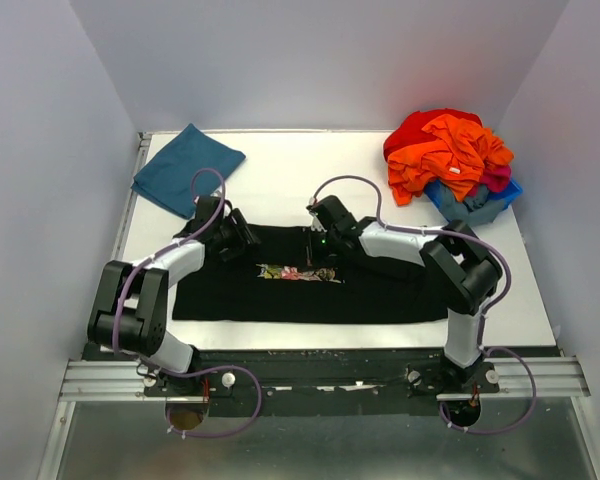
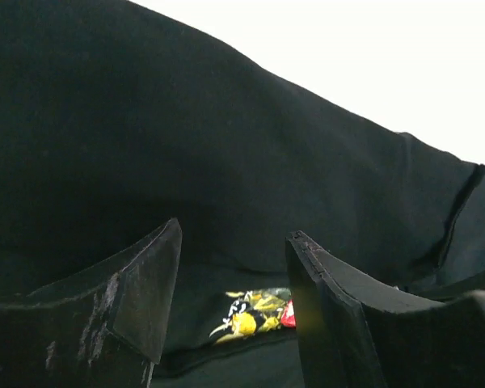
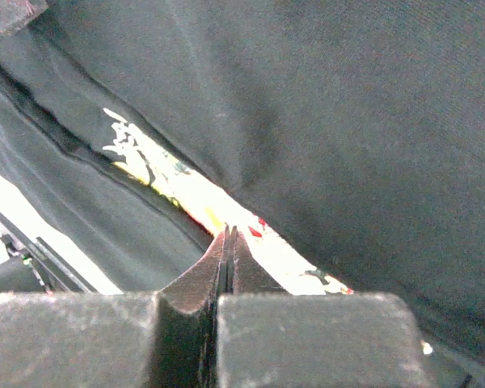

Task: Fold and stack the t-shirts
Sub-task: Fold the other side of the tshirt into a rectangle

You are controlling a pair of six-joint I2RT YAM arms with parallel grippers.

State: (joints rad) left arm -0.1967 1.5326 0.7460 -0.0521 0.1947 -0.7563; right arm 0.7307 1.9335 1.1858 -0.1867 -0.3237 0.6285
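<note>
The black t-shirt (image 1: 380, 290) lies folded into a wide band across the front of the table, with a strip of its floral print (image 1: 298, 272) showing at the fold. The teal-blue shirt (image 1: 185, 168) lies folded at the back left. My left gripper (image 1: 248, 242) hovers low over the black shirt's upper left edge, open and empty (image 2: 234, 234); the print (image 2: 255, 314) shows between its fingers. My right gripper (image 1: 325, 258) is over the shirt's middle, shut (image 3: 229, 230) just short of the print (image 3: 186, 190), with nothing visible between its fingers.
A heap of orange and red clothes (image 1: 445, 150) sits on a blue bin (image 1: 480, 205) at the back right. White table (image 1: 310, 170) shows behind the black shirt. Grey walls enclose the table on three sides.
</note>
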